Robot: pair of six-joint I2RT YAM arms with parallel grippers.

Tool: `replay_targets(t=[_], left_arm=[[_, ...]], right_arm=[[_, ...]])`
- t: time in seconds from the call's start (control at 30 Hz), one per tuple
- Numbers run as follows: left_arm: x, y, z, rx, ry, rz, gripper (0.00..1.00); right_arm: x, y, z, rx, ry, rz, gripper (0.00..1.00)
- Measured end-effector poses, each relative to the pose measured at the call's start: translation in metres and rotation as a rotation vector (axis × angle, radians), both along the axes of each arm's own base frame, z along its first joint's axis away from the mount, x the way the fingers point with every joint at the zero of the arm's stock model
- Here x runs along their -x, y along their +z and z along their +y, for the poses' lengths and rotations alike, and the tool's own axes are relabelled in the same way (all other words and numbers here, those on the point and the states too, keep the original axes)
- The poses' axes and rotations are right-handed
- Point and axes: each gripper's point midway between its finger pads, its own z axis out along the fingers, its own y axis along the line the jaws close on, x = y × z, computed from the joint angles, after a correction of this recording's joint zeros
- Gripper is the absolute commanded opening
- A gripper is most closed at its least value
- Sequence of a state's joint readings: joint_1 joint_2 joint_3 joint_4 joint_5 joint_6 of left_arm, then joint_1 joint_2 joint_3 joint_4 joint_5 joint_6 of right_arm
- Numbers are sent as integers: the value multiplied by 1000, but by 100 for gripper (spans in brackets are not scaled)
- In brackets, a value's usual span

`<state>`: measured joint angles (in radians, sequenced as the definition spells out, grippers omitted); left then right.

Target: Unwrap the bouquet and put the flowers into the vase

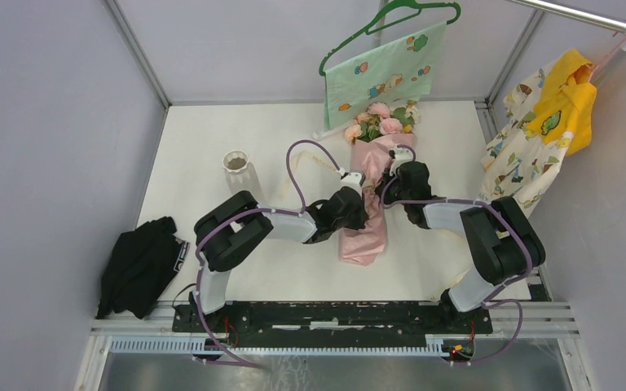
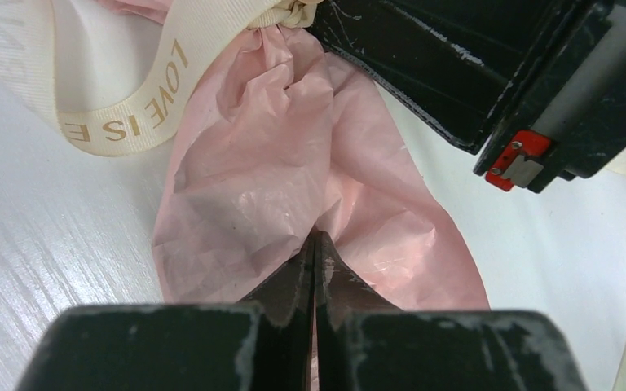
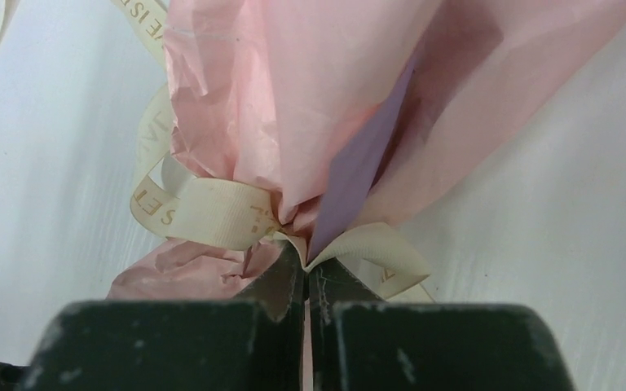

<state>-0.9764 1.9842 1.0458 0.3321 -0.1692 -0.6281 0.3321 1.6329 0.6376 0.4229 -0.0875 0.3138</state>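
Near edge: a black cloth bundle (image 1: 138, 265) lay at the left of the table (image 1: 196, 163), well apart from the action.
Left gripper (image 2: 315, 248): jaws pressed together, the tips nipping a fold of the pink wrapping paper (image 2: 293, 147) on the narrow stem end, just short of the knot.
Right gripper (image 3: 305, 261): fingers closed tight right at the knot of the cream ribbon (image 3: 212, 212). It looked like a pinch on the ribbon itself, with a sliver of the purple inner sheet (image 3: 359, 171) showing just above.
Bouquet (image 1: 364, 236): it lay flat mid-table between the two arms, narrow end toward the bases and blooms toward the far wall.
Ribbon state: the knot and loops were cinched round the paper's waist, and the lettered tails trailed loose on the table. It was not undone.
Vase (image 1: 237, 167): it stood upright to the left of the bouquet, apart from it, with no stems in its mouth.
Flowers (image 1: 381, 120): pink and peach roses were bunched in the wrapper's far mouth, every one still inside the paper.
Far side: a mint-green cloth on a hanger (image 1: 383, 73) hung just behind the blooms, and a yellow garment (image 1: 566, 110) hung at the right.
Done so far: by my reading, only the two grips were set, one on the paper and one at the knot.
Left to do: the ribbon had to be pulled free, the paper opened and the sprays lifted out and stood in the vase. That was nearly the whole job.
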Motion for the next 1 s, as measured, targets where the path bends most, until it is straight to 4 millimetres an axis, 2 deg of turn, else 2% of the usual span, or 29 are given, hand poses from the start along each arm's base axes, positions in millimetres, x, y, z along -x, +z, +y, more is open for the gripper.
replay_targets(t=[0.1, 0.37, 0.77, 1.0], left_arm=[[-1, 0, 0, -2, 3, -1, 3], [-1, 2, -10, 21, -16, -3, 3], [2, 3, -18, 51, -35, 0, 3], [0, 4, -21, 67, -35, -4, 3]], right_arm=[[2, 5, -2, 12, -2, 4, 0], [17, 37, -18, 80, -14, 7, 0], [28, 52, -37, 190, -31, 45, 0], [32, 69, -45, 227, -40, 35, 0]])
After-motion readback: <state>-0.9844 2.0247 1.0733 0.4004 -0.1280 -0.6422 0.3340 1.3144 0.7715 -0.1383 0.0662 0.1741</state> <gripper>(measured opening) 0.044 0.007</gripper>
